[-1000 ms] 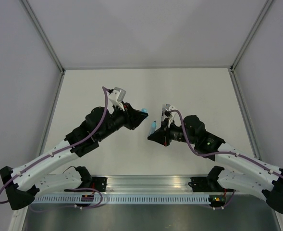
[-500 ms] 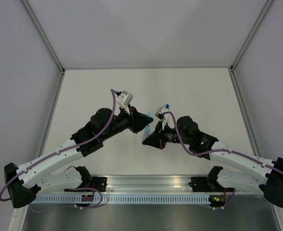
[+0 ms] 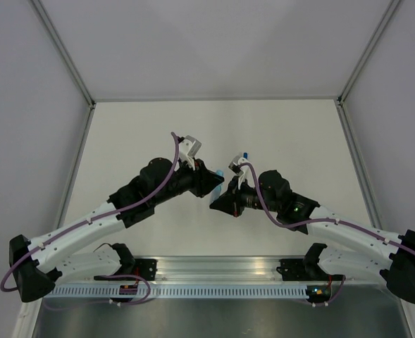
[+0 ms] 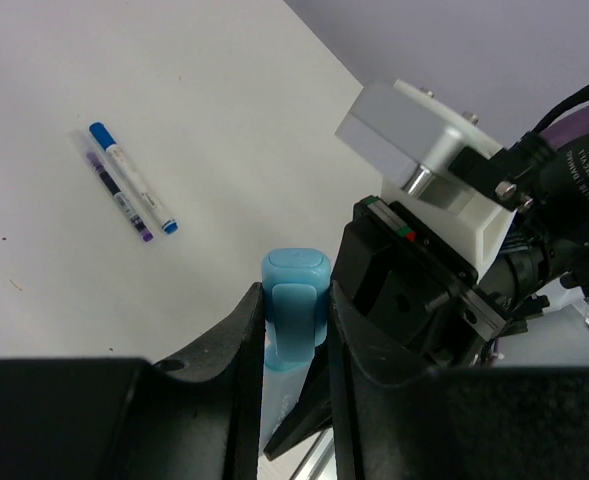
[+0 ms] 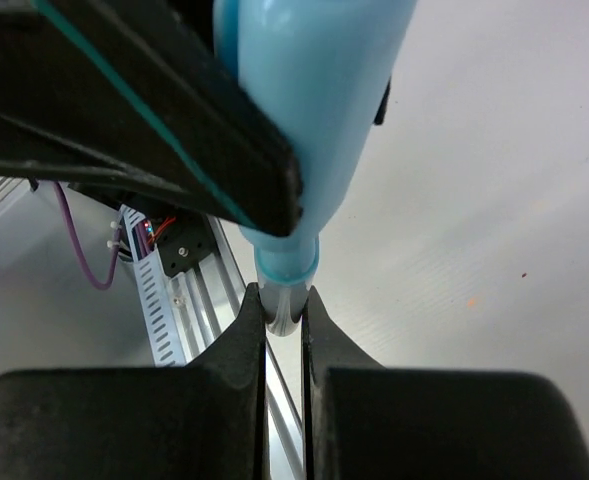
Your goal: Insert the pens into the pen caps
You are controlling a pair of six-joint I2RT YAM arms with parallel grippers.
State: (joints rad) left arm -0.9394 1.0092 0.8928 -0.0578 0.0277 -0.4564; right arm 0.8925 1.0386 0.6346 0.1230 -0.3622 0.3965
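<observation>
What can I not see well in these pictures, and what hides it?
Top view: the blue cap is nearly hidden between the left gripper and right gripper.
Right wrist view: the thin piece the right gripper pinches is covered by its fingers and the cap; pen or not, unclear.
Top view: the pens lie mostly behind the right wrist.

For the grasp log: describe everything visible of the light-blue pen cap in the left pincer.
The pen cap is pale light-blue, smooth plastic by its look, with a rounded closed end and a flat clip tab down one side. The left pincer clamps it between black fingers, in the air above the table. In the right wrist view its other end narrows to a ring that meets a thin pale piece pinched by the right pincer.
</observation>
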